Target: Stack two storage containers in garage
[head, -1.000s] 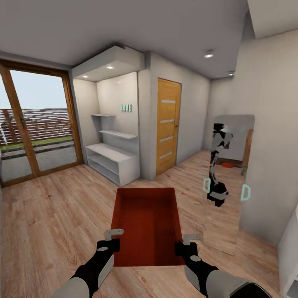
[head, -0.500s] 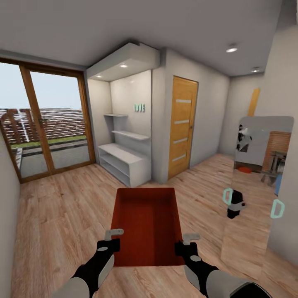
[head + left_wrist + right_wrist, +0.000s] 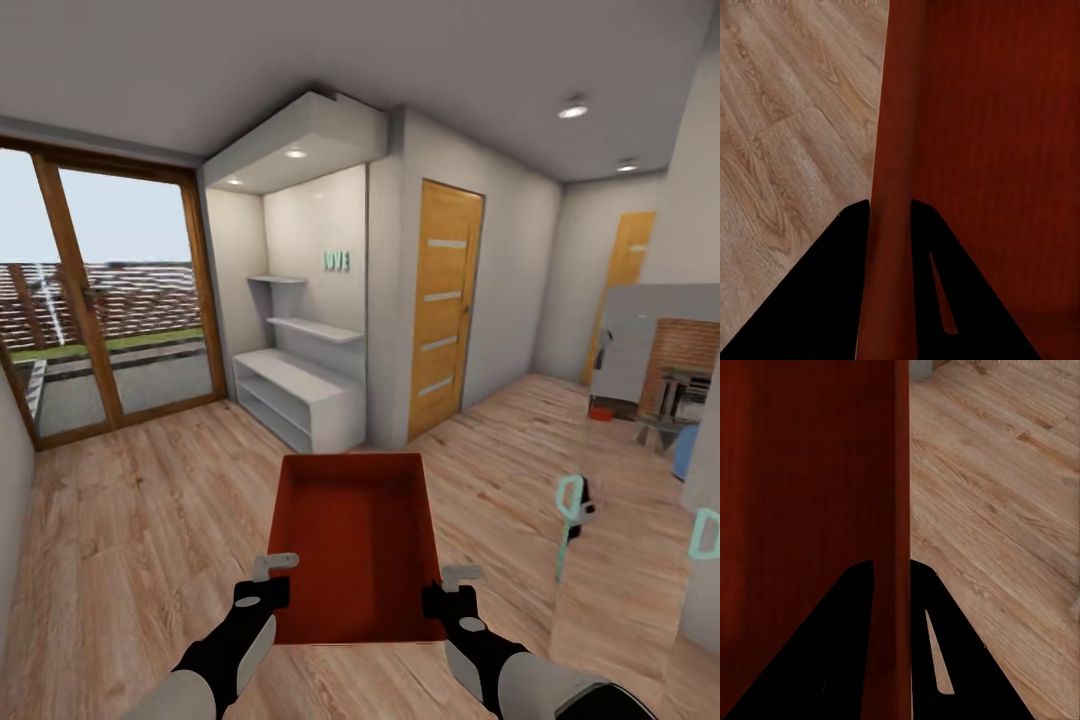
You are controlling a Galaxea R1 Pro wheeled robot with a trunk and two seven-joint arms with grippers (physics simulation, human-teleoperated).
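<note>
One orange-red storage container [image 3: 352,535] hangs level in front of me over the light wood plank floor [image 3: 140,520] of the living room. My left gripper [image 3: 272,578] is shut on its left wall, and my right gripper [image 3: 452,588] is shut on its right wall. In the left wrist view the black fingers [image 3: 832,285] straddle the container wall [image 3: 894,150]. In the right wrist view the fingers [image 3: 832,645] clamp the other wall [image 3: 896,472]. The box is empty. The garage is out of view.
Ahead stand white built-in shelves [image 3: 295,385] and a wooden door [image 3: 445,305]. Wood-framed glass doors [image 3: 105,300] are at the left. A tall mirror [image 3: 630,470] leans at the right, reflecting a brick fireplace and a small orange-red thing. A second wooden door [image 3: 622,280] is far right.
The whole picture has shifted, so the camera has turned and moved; the mirror now sits further right. The container stays held the same way between both grippers.
</note>
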